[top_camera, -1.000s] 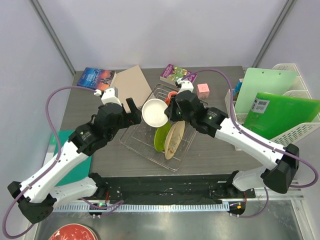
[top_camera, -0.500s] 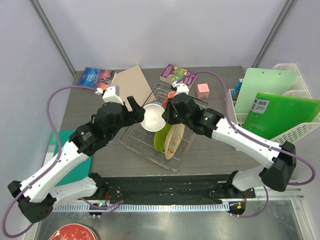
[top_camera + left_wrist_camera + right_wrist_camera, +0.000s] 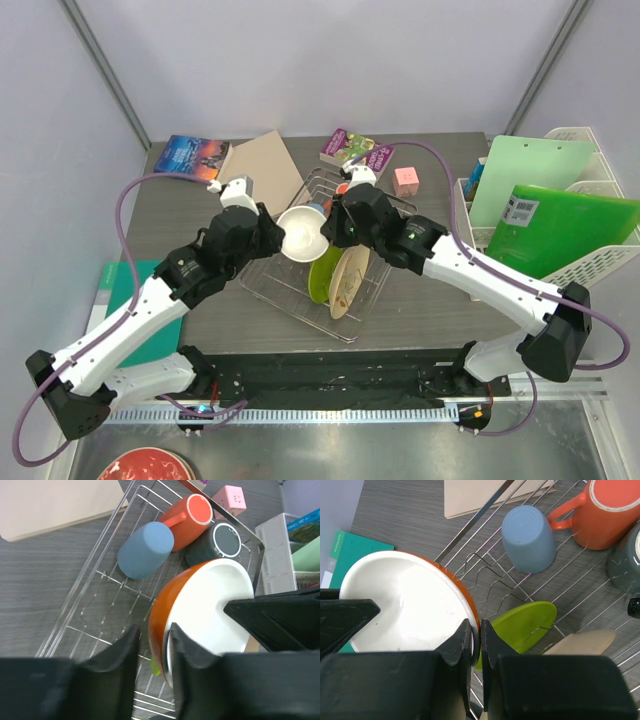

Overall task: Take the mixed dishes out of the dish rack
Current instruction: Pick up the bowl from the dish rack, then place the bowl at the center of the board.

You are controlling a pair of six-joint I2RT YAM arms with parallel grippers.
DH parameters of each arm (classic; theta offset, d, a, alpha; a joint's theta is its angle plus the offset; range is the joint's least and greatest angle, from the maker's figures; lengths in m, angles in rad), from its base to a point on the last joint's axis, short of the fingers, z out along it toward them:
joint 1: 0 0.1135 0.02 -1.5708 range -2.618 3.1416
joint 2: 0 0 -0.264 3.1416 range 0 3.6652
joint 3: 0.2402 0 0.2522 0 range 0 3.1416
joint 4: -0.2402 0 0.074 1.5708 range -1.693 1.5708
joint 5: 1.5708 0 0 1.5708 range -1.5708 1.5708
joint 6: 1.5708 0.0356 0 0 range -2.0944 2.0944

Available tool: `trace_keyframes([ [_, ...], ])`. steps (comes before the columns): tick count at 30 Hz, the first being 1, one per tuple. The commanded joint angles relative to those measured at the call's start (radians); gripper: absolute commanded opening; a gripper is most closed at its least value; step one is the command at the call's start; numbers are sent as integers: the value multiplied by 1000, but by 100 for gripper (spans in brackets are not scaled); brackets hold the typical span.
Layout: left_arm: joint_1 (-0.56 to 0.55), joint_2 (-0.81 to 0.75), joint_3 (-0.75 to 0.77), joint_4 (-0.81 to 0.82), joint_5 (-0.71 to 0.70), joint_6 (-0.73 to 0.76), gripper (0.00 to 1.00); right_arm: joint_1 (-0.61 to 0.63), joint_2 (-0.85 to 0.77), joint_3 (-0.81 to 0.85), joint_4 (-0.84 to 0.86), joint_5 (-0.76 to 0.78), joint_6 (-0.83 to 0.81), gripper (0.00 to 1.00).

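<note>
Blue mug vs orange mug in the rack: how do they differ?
Colour: the blue mug is pale blue, the orange mug bright orange. Handle: the orange mug's shows, pointing toward the blue mug; the blue mug's is out of sight. End face: the orange mug's has a pale ring, the blue mug's is plain. Both lie tipped in the dish rack, neither held.

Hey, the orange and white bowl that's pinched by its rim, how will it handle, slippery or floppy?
Probably stiff and fairly light: the bowl holds its shape pinched at the rim by the right end effector. Its glossy rim looks slippery, so it may pivot there. The left end effector straddling the rim should steady it.
</note>
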Motion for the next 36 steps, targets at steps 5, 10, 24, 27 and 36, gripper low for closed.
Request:
trace_keyframes([
  [5,-4,24,-22,47,49,34,0,3,3,51,74,-49,2,1],
  [10,-2,15,-14,52,25,44,0,5,0,57,43,-20,-46,64],
  [24,596,50,139,-173,61,-34,0,21,-354,-145,7,436,-170,100],
  [27,778,116,138,-140,153,-85,0,23,-432,-222,41,413,-178,99],
  [36,1014,326,46,176,210,-179,0,23,-583,-363,61,373,-173,97],
])
